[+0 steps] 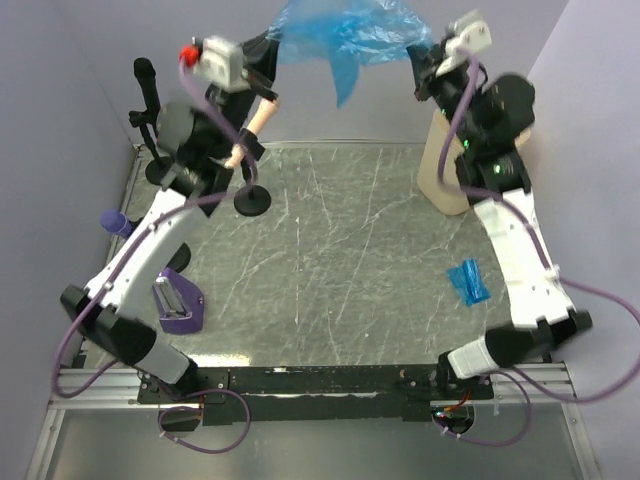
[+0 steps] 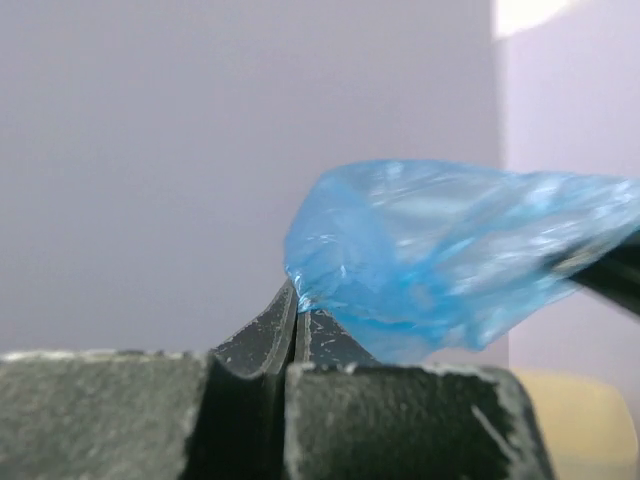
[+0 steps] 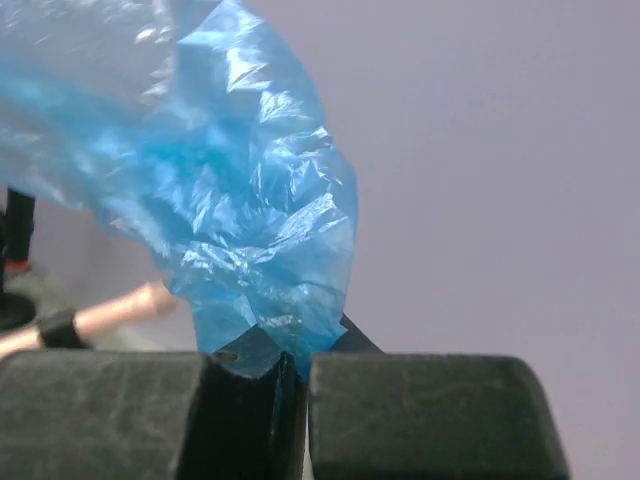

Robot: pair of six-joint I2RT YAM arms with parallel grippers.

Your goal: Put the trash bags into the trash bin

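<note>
The blue trash bag (image 1: 345, 40) hangs in the air at the far side of the table (image 1: 330, 250), stretched between the two grippers. One loose corner droops below the rest, and the bag's top is cut off by the edge of the overhead view. The bag is up and to the left of the trash bin (image 1: 438, 175), not in it. The cream bin stands near the table's far right corner, and the right arm covers most of its rim and its opening, so its inside cannot be seen.

The left gripper (image 1: 272, 40) has its fingers pressed together on the bag's left end. In its wrist view the thin film (image 2: 440, 260) comes out right at the closed fingertips (image 2: 297, 305). A blurred cream shape (image 2: 580, 420) low on the right there may be the bin. The right gripper (image 1: 425, 60) pinches the bag's other end. Its wrist view shows crumpled plastic (image 3: 250, 200) caught between the closed pads (image 3: 262, 352), and the bag blocks most of what lies to the left behind it.

A second trash bag (image 1: 467, 282), folded flat, lies on the table beside the right arm, well apart from the bin. On the left side of the table are a black round-based stand (image 1: 252, 200), a purple holder (image 1: 178, 300) and a small purple cylinder (image 1: 115, 222), which the left arm partly hides.
</note>
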